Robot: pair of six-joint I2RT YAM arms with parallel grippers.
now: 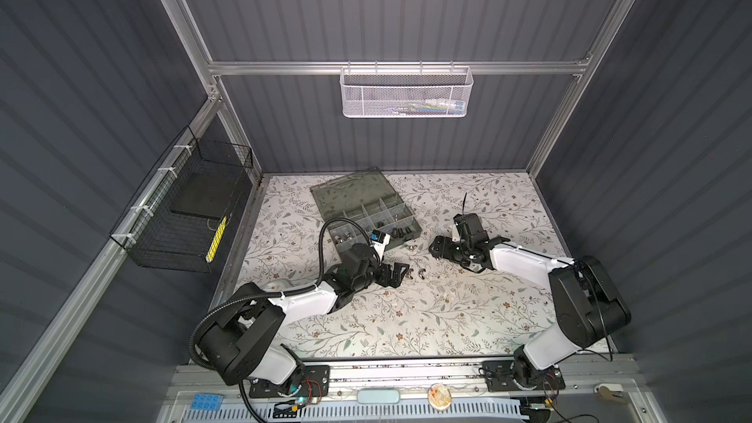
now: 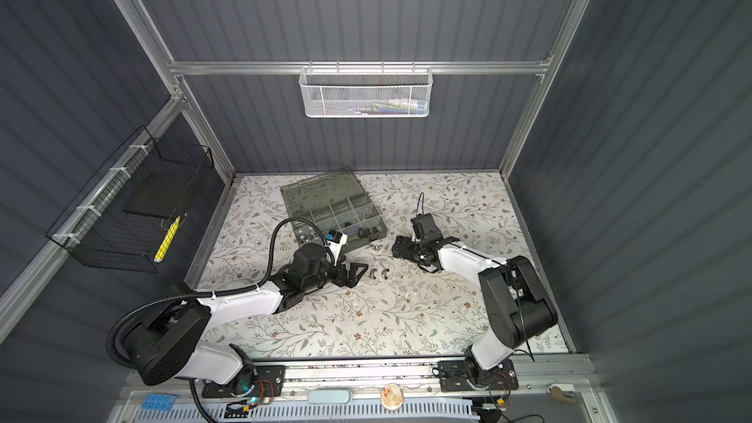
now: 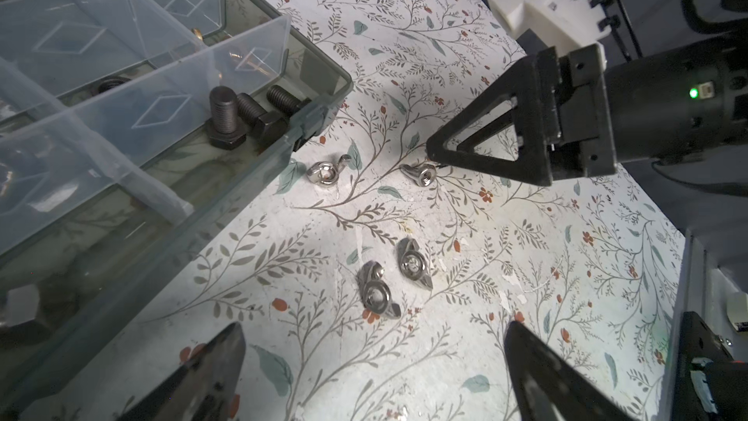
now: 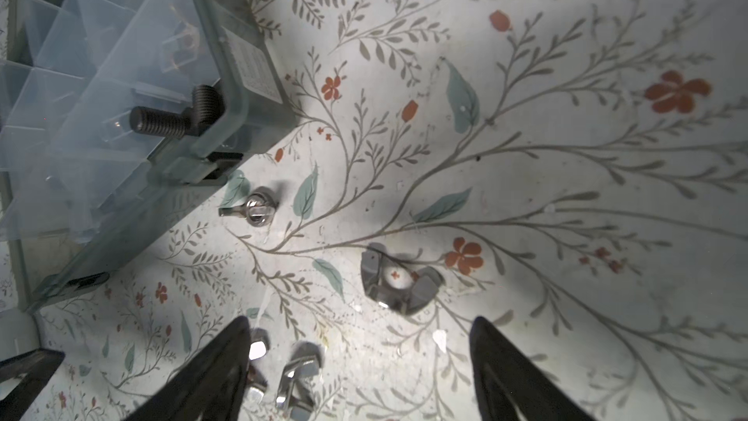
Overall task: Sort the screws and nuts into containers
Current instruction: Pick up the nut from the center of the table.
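The grey-green organizer case (image 1: 368, 213) lies open, and its containers (image 3: 121, 87) are split by pale dividers. Black screws (image 3: 226, 119) (image 4: 166, 119) rest in its near corner compartment. Several silver wing nuts lie loose on the floral mat. One nut (image 3: 326, 170) (image 4: 253, 208) is beside the case. Another nut (image 3: 421, 174) (image 4: 400, 281) lies just ahead of my right gripper (image 4: 362, 342) (image 1: 437, 248), which is open and empty. A pair of nuts (image 3: 376, 289) (image 1: 417, 274) lies ahead of my left gripper (image 3: 374, 342) (image 1: 396, 274), also open and empty.
A white mesh basket (image 1: 407, 93) hangs on the back wall and a black wire basket (image 1: 179, 217) on the left wall. The case's smoky lid (image 1: 350, 189) lies flat behind the compartments. The two grippers face each other about a hand's width apart.
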